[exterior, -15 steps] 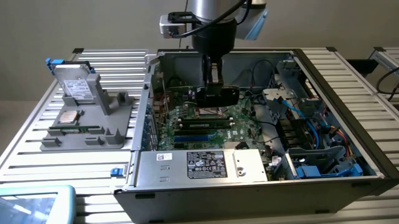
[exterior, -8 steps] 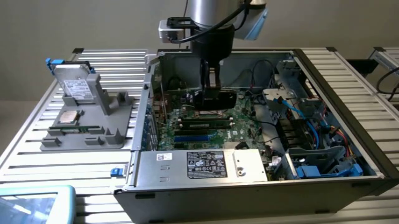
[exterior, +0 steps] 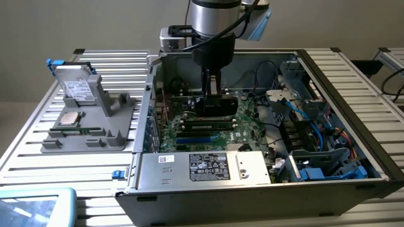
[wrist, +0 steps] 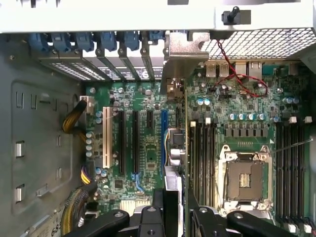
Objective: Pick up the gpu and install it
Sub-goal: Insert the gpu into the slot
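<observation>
- Lower edge of the gpu (exterior: 216, 107) is hidden in the exterior view behind the card's own black body. I cannot tell whether it touches a slot of the motherboard (exterior: 197, 138) or hangs just above it.
- In the wrist view the gpu (wrist: 176, 143) is seen edge-on, as a narrow strip. Its face cannot be made out there, and the part nearest the camera is covered by the gripper (wrist: 177, 217).
- The arm (exterior: 215, 19) is cut off by the frame in the exterior view.
- The exterior view gives the computer case (exterior: 353, 85) with its side off and the motherboard on its floor. A hard drive (exterior: 77, 86) stands on a grey holder (exterior: 88, 139), well apart from the motherboard, outside the case on the exterior view's left.
- The wrist view looks straight onto the motherboard (wrist: 148, 163). It gives a white slot (wrist: 105, 143), a blue slot (wrist: 163, 138) and the CPU socket (wrist: 245, 180).
- There the card stands just beside the blue slot, between it and the CPU socket. Its silvery end is at the edge of the motherboard.
- The jaws stand about a third apart and grasp the gpu from both sides. The gripper (exterior: 213, 96) holds the card upright over the middle of the motherboard.
</observation>
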### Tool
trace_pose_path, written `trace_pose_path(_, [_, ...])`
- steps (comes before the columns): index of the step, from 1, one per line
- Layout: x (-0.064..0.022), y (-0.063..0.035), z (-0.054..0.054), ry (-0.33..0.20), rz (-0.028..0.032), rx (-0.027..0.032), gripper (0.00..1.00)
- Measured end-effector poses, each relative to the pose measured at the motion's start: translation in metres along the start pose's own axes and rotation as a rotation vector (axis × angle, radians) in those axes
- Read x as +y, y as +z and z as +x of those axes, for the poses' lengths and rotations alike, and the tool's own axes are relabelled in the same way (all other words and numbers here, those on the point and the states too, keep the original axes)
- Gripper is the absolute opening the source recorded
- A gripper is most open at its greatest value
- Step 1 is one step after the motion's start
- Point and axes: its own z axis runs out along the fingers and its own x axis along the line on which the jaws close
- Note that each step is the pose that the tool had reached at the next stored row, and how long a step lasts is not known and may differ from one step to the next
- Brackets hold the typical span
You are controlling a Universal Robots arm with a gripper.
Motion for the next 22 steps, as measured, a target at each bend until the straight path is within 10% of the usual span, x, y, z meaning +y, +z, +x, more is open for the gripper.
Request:
trace_pose_path(7, [0.0002, 0.0086, 0.003, -0.001, -0.0225, 0.0002, 0.27])
trace_pose_path(22, [0.0076, 0.0205, 0.006, -0.001, -0.0210, 0.0003, 0.27])
